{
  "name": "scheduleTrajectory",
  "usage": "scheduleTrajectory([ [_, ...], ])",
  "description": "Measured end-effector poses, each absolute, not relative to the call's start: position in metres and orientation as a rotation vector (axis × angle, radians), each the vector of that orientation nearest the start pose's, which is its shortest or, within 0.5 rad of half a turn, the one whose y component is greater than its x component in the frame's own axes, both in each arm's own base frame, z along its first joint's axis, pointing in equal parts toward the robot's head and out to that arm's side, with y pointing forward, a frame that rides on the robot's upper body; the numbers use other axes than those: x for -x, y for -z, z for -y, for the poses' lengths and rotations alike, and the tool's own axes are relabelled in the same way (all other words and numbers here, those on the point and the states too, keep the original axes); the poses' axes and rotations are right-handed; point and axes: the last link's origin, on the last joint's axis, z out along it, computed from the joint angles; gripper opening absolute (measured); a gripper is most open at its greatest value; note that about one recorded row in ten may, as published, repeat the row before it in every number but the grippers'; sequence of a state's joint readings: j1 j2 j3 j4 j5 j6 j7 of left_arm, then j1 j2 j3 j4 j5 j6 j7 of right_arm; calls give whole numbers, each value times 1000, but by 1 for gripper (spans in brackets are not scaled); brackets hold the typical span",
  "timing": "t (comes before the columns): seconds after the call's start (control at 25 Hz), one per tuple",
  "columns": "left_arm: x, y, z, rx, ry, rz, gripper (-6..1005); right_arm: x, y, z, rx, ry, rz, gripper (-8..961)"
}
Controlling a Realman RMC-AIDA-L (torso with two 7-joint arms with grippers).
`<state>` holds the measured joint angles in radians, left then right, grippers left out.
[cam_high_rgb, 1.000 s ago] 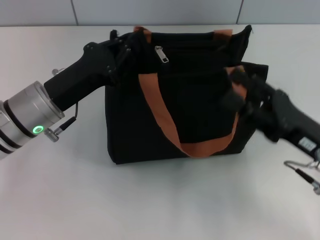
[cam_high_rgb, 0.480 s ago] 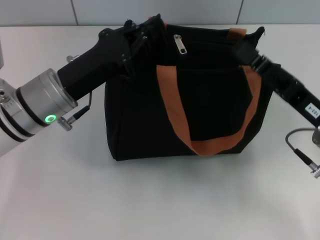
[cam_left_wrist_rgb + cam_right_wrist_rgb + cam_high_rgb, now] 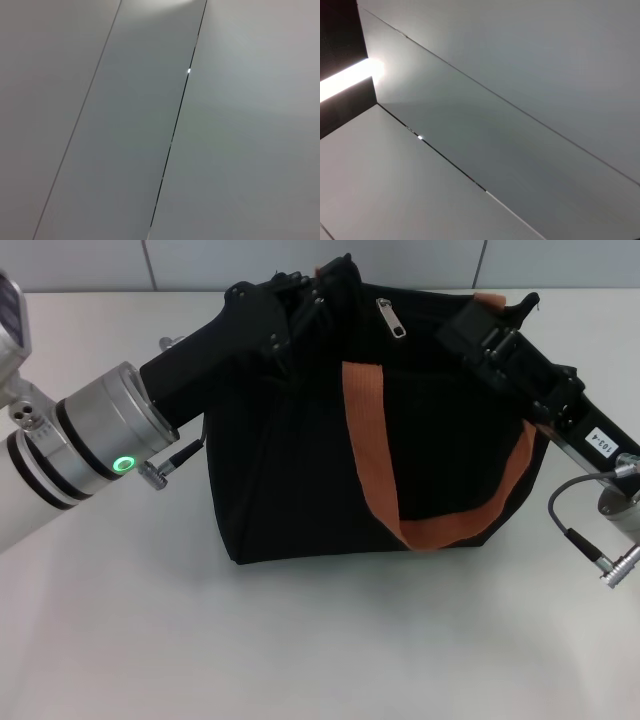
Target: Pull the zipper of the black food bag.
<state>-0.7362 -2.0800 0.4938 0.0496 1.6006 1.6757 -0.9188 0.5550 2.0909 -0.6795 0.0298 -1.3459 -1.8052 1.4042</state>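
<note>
Zipper at the bag's top edge, both grippers up at the rim

Zipper: silver slider with its tab hanging down, on the track along the top of the black food bag, roughly midway along that top edge, slightly toward the robot's left. Nothing touches it.

Bag stands upright on the white table. One orange strap loops down over the bag's front face, below the zipper.

Left gripper: at the bag's upper corner on the robot's left side, just beside the zipper. It sits tight against the fabric there and pinches the rim; the claw is nearly closed and gripping.

Right gripper: at the opposite upper corner of the bag, near the second strap end, well apart from the zipper. Its claw state cannot be told.

Both wrist views show only pale wall panels; no help with the bag.

Step in hand, as I judge it: bracing and positioning at the rim, with the zipper not yet seized.

Next move calls for: one gripper to reach the small hanging tab, close on it squarely, then draw along the track while the other holds the bag against the pull. The tab is small and loose, so a miss seems likely without careful alignment.
</note>
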Motion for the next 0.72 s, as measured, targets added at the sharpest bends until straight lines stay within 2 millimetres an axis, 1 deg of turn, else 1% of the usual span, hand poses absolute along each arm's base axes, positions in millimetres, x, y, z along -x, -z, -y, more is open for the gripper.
scheduleTrajectory([
  [0.32,180,40,-338,2350,1515,412,36,-231,37,-288,2059,-1866,-1373,773],
  [0.44,180,41,-337,2351,1511,407,37,-232,40,-292,2034,-1843,-1461,706],
  [0.6,180,41,-337,2353,1512,409,38,-230,42,-296,2039,-1831,-1483,618],
  [0.68,179,42,-336,2355,1519,409,39,-227,43,-298,2043,-1832,-1483,573],
  [0.72,178,42,-336,2356,1524,410,39,-223,45,-300,2075,-1829,-1460,551],
])
